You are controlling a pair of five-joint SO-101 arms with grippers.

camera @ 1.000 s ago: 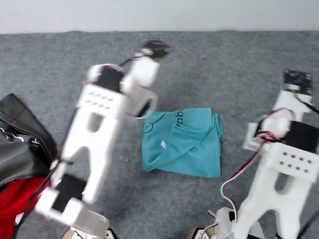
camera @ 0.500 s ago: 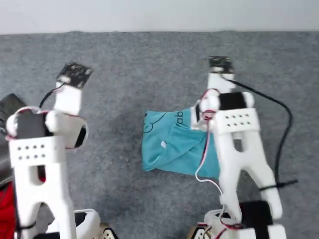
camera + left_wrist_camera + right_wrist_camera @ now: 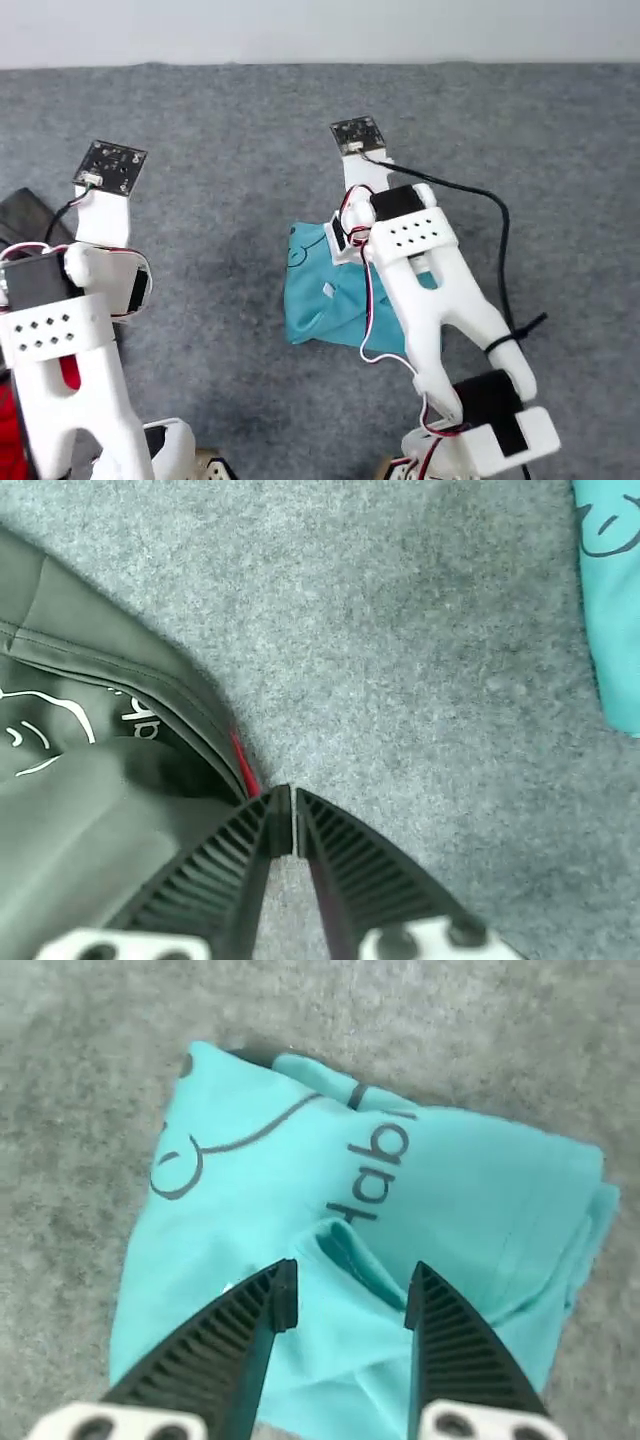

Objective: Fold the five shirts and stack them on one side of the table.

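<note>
**Right now: one gripper partly open over the teal shirt, one pinched tight by the black shirt**

Seen from the high view, the teal shirt [image 3: 318,300] lies near the middle of the grey table [image 3: 230,120], a little toward 6 o'clock. It is folded into a rough square with dark letters and a curvy line on top. The right arm [image 3: 425,275] comes in from 5 o'clock and covers the shirt's 3 o'clock side.

The right gripper [image 3: 350,1298] is partly open and holds nothing. It hangs over the middle of the teal shirt, and a small raised fold of cloth shows between its two black fingers [image 3: 255,1325]. I cannot tell if the fingers touch the cloth.

The left arm [image 3: 60,335] stands at the 8 o'clock side of the table. The left gripper [image 3: 292,825] is pinched tight with its tips pressed together, and nothing is caught between them. It sits over bare table, just beside the edge of the black shirt [image 3: 90,780]. A thin bit of the red shirt [image 3: 245,770] peeks out from under that edge.

From the high view, the black shirt is at the 9 o'clock edge, and the red shirt is down at 7 o'clock. Both are well apart from the teal shirt.
</note>
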